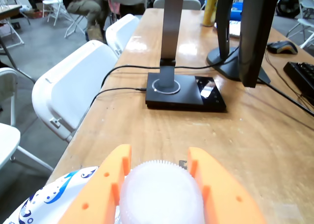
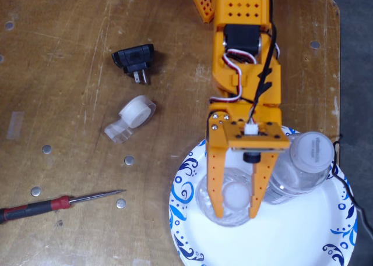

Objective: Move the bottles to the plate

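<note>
In the fixed view the orange gripper (image 2: 235,212) closes its fingers around an upright water bottle (image 2: 235,197) standing on the paper plate (image 2: 291,237) at its 9 o'clock side. A second bottle (image 2: 303,164) stands at 1 o'clock near the rim; the plate's 5 o'clock area is bare.

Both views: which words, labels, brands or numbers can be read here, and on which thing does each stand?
No text can be read in either view.
White screw cap of the clear plastic bottle standing on the white paper plate with blue swirls: faint raised marks, too blurred to read.
Black plug adapter: no legible marking.
Yellow can on the wooden table: print too small and blurred.
</note>
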You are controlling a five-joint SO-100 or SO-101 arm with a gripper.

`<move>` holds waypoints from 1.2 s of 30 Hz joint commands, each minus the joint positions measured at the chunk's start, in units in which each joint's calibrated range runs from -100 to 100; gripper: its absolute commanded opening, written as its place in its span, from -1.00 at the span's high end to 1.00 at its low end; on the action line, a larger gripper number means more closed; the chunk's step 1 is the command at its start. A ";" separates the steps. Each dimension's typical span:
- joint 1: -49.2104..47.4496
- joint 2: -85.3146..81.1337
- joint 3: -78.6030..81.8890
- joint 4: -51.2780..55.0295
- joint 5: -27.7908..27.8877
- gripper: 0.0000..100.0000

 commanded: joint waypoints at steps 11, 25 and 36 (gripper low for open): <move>-0.02 -7.01 17.59 -17.33 0.06 0.98; 1.06 -7.01 23.63 -28.38 0.16 0.98; 1.06 -7.01 23.27 -28.30 0.32 0.93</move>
